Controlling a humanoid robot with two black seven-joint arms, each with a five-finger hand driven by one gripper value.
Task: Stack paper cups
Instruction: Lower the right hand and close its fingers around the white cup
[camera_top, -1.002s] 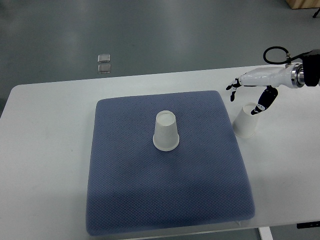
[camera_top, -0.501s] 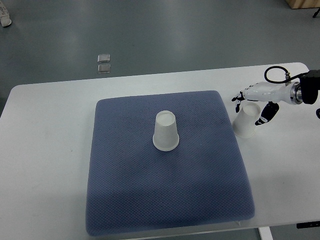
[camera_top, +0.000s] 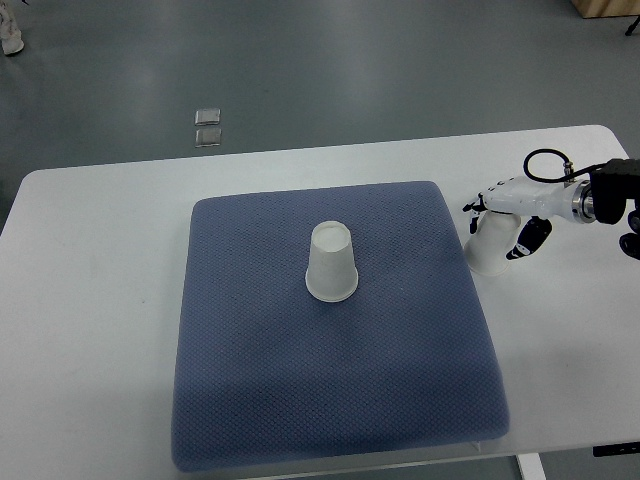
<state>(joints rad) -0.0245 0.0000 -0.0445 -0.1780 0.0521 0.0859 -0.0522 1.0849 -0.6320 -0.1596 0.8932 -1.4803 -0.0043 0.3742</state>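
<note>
Right hand (camera_top: 505, 215) cups fingers around an upside-down paper cup (camera_top: 490, 249) beside the mat (camera_top: 260, 400).

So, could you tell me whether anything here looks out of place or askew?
Nothing looks damaged. One paper cup stands inverted on the blue mat; the other cup sits off it, under the right hand.

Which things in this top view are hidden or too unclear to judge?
- Top of the cup beside the mat: covered by the right hand; the grip cannot be judged.
- Right arm: cut off by the right edge.
- Two small objects on the floor: too small to identify.
- Left arm: mostly out of view.
</note>
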